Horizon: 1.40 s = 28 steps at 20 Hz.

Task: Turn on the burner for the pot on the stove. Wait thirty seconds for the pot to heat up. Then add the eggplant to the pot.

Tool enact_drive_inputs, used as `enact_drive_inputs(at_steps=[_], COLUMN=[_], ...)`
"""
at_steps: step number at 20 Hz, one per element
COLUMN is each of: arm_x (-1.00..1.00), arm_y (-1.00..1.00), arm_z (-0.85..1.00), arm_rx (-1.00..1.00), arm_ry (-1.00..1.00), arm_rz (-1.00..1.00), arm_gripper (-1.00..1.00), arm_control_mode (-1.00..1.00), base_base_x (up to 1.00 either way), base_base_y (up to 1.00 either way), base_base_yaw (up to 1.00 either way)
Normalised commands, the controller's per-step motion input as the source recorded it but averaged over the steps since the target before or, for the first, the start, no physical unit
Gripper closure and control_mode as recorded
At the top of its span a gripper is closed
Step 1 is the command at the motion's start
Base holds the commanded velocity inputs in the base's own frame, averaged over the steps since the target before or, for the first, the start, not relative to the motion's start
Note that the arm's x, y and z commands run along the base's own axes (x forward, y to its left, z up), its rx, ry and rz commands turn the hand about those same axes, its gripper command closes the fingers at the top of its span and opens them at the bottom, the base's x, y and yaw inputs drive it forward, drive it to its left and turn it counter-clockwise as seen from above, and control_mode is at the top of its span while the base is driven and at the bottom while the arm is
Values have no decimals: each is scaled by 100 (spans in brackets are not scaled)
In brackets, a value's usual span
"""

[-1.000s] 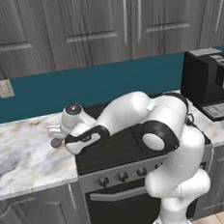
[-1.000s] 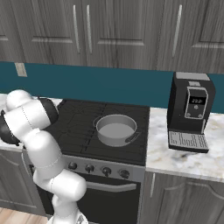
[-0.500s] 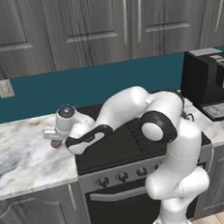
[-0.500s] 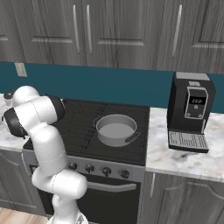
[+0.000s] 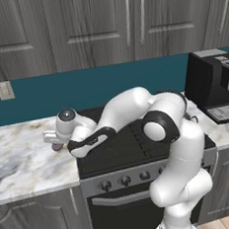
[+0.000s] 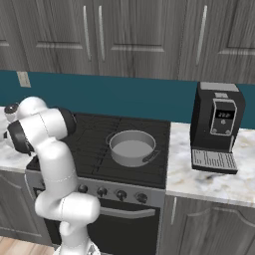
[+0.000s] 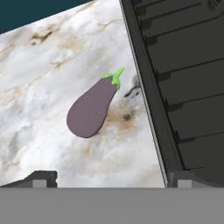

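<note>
My gripper (image 7: 109,177) hangs spread wide and empty over the marble counter (image 7: 39,78). Below it lies the eggplant (image 7: 92,108), on the counter just left of the stove (image 7: 183,87), its green stem toward the stove's edge. Farther right, the pot (image 6: 131,147) sits on the grates, well apart from the eggplant.

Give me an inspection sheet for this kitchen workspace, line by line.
Surface: white marble counter flanking the black grated stove.
Job's things: small dark purple eggplant with green stem cap lying on the counter beside the stove edge; shallow grey metal pot on a burner, with nothing in it.
Clutter: black coffee machine on the counter beside the stove.
End effector: open, above the eggplant, holding nothing.
Cables: nothing seen.
Surroundings: dark wood cabinets, teal backsplash.
</note>
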Motion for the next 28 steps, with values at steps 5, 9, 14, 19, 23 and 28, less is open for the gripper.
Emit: enact_drive_inputs(at_steps=[5,9,14,19,23,28], arm_x=[14,19,19,18,22,16], arm_y=[0,1,5,7,10,7], arm_z=[-5,-8,-6,-11,-13,-14], arm_rx=[0,0,0,0,0,0], arm_ry=[0,0,0,0,0,0], arm_rz=[0,0,0,0,0,0], arm_gripper=[-100,-100,-100,-100,-100,-100], arm_control_mode=[-100,-100,-100,-100,-100,-100], base_base_x=[0,0,0,0,0,0], base_base_y=[0,0,0,0,0,0], base_base_yaw=[0,0,0,0,0,0])
